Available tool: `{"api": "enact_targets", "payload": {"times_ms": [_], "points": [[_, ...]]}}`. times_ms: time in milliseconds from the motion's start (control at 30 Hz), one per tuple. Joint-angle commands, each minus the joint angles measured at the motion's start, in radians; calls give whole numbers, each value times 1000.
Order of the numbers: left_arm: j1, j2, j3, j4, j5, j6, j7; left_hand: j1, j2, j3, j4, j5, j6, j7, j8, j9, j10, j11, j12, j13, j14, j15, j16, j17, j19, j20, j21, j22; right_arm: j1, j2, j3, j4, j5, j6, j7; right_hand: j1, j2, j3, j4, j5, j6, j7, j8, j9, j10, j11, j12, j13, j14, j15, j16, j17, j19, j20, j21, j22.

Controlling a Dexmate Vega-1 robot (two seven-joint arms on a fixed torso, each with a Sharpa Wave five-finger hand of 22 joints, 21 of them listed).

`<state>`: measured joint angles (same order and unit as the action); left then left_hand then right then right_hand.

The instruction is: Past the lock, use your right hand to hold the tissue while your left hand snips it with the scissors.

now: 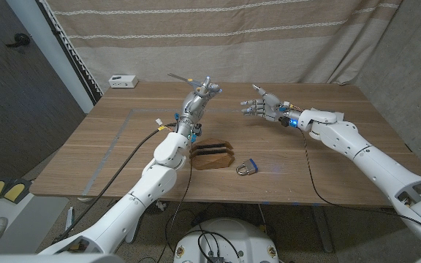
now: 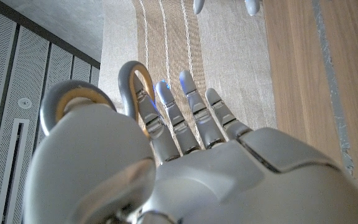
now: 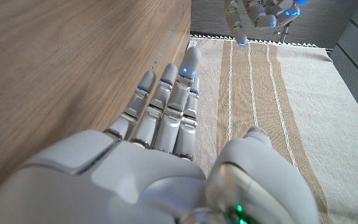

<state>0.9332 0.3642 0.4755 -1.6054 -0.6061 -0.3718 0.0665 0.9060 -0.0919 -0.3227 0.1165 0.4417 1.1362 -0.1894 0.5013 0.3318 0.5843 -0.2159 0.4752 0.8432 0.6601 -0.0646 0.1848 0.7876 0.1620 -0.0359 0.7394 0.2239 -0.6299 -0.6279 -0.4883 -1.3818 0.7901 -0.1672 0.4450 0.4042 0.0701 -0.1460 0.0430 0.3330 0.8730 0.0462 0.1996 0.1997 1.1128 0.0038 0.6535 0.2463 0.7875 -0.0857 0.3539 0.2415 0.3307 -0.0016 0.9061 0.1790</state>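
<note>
My left hand [image 1: 202,90] is raised over the middle of the table [image 1: 123,146], toward the far edge. It grips the scissors [image 1: 185,79]: in the left wrist view its thumb passes through a grey loop handle with a tan inner lining [image 2: 73,106], and a second oval loop stands just beside the fingers [image 2: 194,109]. In the head view the thin metal blades point from the hand toward the far left corner. I cannot tell if the blades are apart.

My right hand [image 1: 265,106] hangs in the air near the left one, a small gap between them. Its fingers [image 3: 173,102] are straight and close together, the thumb apart, and it holds nothing. The fingertips are smooth grey with small blue lights.

I cannot find the tissue on the table from these views.

Near the front edge a small wooden tray [image 1: 212,155] with a dark hollow lies on the table, and just beside it a padlock [image 1: 246,168] with a blue body and a curved metal shackle. A white box [image 1: 123,81] sits at the far left corner. The table is brown wood with fine grain. Behind it hangs a beige woven curtain [image 1: 269,36] with pale stripes.
</note>
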Motion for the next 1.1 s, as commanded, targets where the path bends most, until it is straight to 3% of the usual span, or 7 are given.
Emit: {"api": "enact_targets", "payload": {"times_ms": [33, 233, 367, 433, 533, 833, 1100], "points": [[-12, -8, 6, 29, -12, -31, -46, 84, 41, 15, -14, 16, 7, 4, -13, -29, -20, -1, -63, -57, -58, -160, -6, -51, -7, -47, 7, 4, 1, 4, -1, 6, 2, -2, 0, -5, 1, -6, -1, 6, -7, 2, -1, 3, 7, 2, -2, -1, -2, -44, -2, 1, 6, 5, -2, 2], [-15, -15, 8, 36, -22, -39, -60, 186, 112, 38, -32, 13, -6, 39, -49, -92, 42, -2, -115, -127, -77, -162, 5, -116, -1, -70, 17, 3, 0, 5, -1, 8, 3, -2, 1, -6, 2, -7, -2, 7, -8, 2, -1, 3, 6, 4, -2, 0, 0, -45, -2, 0, 7, 5, -5, 2], [-19, -16, 10, 42, -30, -38, -73, 299, 177, 47, -50, -25, 1, 43, -83, -145, 181, -4, -169, -220, -38, -165, 25, -186, 8, -79, 23, -6, -1, 4, 0, 5, 4, -6, -2, -7, 3, -8, -2, 7, -8, 4, 0, 3, 4, 5, -3, 0, -1, -45, -2, 0, 8, 5, -6, 2], [-20, -16, 11, 46, -32, -38, -79, 323, 185, 50, -58, -34, 5, 47, -87, -147, 200, -5, -179, -235, -30, -165, 27, -194, 11, -82, 25, -7, -1, 3, 0, 6, 3, -2, 1, -8, 3, -8, -2, 8, -8, 3, 0, 3, 5, 3, -3, -1, -1, -45, -2, 0, 8, 5, -7, 2], [-21, -20, 12, 53, -39, -41, -88, 365, 190, 42, -66, -62, 7, -17, -92, -136, 240, -3, -205, -270, -3, -165, 31, -216, 11, -83, 25, -9, -2, 0, 1, 0, 3, -8, -4, -9, 4, -8, -2, 8, -8, 4, 1, 3, 6, 5, -2, 0, -2, -44, -3, -1, 9, 5, -8, 2], [-21, -26, 11, 58, -38, -43, -82, 420, 191, 17, -67, -101, 39, -24, -35, -83, 334, 2, -150, -229, 91, -165, 35, -238, 2, -73, 29, -1, -1, -1, 1, 1, 3, -7, -3, -11, 5, -10, -2, 9, -9, 6, 1, 3, 6, 6, -2, -1, -2, -43, -4, -2, 10, 5, -12, 3], [-18, -34, 10, 58, -46, -41, -76, 450, 184, -11, -33, -124, 47, -20, -19, -62, 401, 3, -26, -107, 187, -167, 44, -216, 8, -73, 45, 6, -2, -2, 4, 2, 6, -8, -3, -13, 5, -11, -2, 10, -11, 7, 1, 3, 8, 8, -3, -2, -2, -44, -4, -2, 10, 5, -15, 3]]}}
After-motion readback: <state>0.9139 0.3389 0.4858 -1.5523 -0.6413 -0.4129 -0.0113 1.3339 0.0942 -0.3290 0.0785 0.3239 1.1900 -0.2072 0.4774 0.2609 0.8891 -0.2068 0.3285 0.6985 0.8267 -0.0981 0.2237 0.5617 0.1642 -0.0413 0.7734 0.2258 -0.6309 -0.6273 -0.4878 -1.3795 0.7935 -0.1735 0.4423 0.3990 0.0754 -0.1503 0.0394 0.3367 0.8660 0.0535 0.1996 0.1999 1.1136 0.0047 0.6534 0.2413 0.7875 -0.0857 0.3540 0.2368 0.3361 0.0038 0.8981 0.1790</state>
